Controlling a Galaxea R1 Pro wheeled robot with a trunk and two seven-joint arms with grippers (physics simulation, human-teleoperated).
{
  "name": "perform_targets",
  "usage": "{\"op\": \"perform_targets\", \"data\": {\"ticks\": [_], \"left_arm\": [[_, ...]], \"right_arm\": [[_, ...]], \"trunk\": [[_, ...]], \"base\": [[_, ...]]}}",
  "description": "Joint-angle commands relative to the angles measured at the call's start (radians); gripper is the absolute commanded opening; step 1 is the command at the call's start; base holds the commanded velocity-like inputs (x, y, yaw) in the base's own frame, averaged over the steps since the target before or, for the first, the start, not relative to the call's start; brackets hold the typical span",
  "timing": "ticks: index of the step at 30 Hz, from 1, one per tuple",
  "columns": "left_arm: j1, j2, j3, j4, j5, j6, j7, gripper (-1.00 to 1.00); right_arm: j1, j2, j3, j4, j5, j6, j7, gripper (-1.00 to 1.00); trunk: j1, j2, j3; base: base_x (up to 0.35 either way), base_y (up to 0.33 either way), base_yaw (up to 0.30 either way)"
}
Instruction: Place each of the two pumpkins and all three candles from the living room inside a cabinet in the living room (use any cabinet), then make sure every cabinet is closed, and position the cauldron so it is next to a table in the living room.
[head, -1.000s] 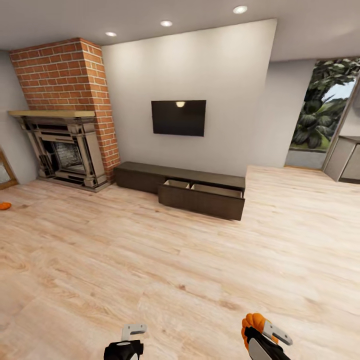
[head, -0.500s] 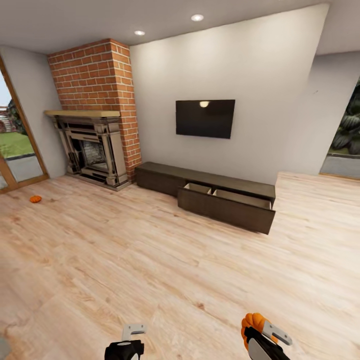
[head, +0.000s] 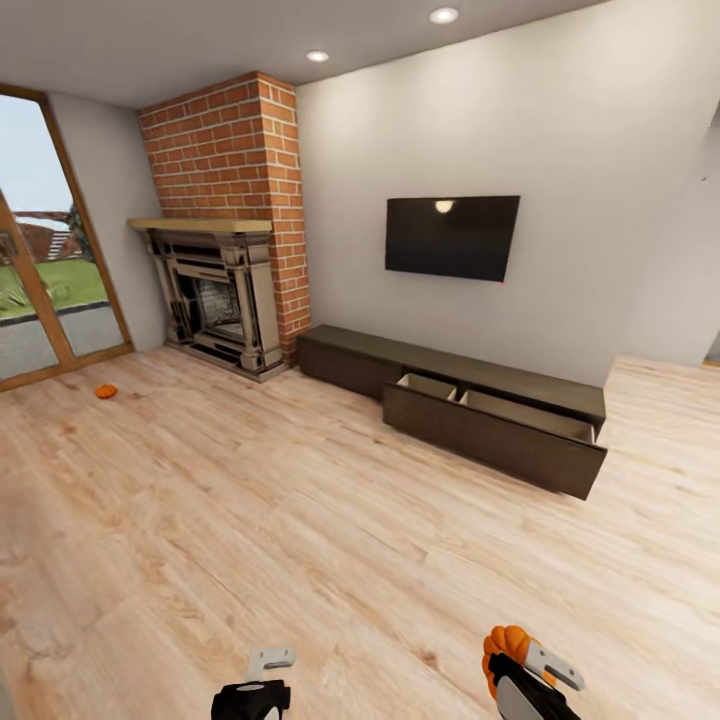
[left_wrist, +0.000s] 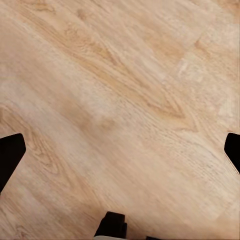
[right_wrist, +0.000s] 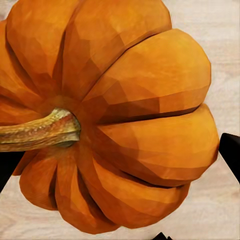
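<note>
A living room is laid out ahead: pale wood floor (head: 300, 520), a brick fireplace (head: 225, 290) in the corner, a wall-mounted television (head: 452, 237), and below it the long dark cabinet (head: 450, 400) with its wide drawer (head: 495, 435) pulled out and, as far as can be made out at this range, empty. A second pumpkin (head: 106, 391) is seen lying on the floor near the glass door (head: 40, 290), well apart from the cabinet.

Down at the frame's lower edge, the right claw (head: 520, 665) is clamped around a bright-orange pumpkin (right_wrist: 110, 115), whose ribs and stem crowd the right wrist view. The left claw (left_wrist: 120, 150) is spread wide with nothing between its fingers, only floorboards beneath.

The risks from here are judged as follows. The pumpkin is round and ribbed, so a slip during the drive across the floor is possible if the base is jolted. The projecting drawer front could be struck by the base if the approach is misjudged. A release made too high or too near the drawer's edge could send the pumpkin bouncing out and rolling away.
</note>
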Motion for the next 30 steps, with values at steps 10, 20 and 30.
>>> {"op": "perform_targets", "data": {"ticks": [10,20,30], "left_arm": [[-0.001,0.001,-0.008,-0.002,0.007,0.004,0.009,1.00],[-0.001,0.001,-0.008,-0.002,0.008,0.004,0.009,1.00],[-0.001,0.001,-0.008,-0.002,0.008,-0.002,0.009,1.00]], "right_arm": [[-0.001,0.000,0.010,-0.001,-0.004,0.005,-0.012,-1.00],[-0.001,0.000,0.007,-0.002,-0.005,0.005,-0.013,-1.00],[-0.001,0.000,0.006,-0.002,-0.005,0.005,-0.014,-1.00]], "trunk": [[0.001,-0.001,-0.001],[0.001,-0.001,-0.001],[0.001,-0.001,-0.003]], "base": [[0.350,0.000,0.195],[0.350,0.024,0.279],[0.350,0.088,0.271]]}}
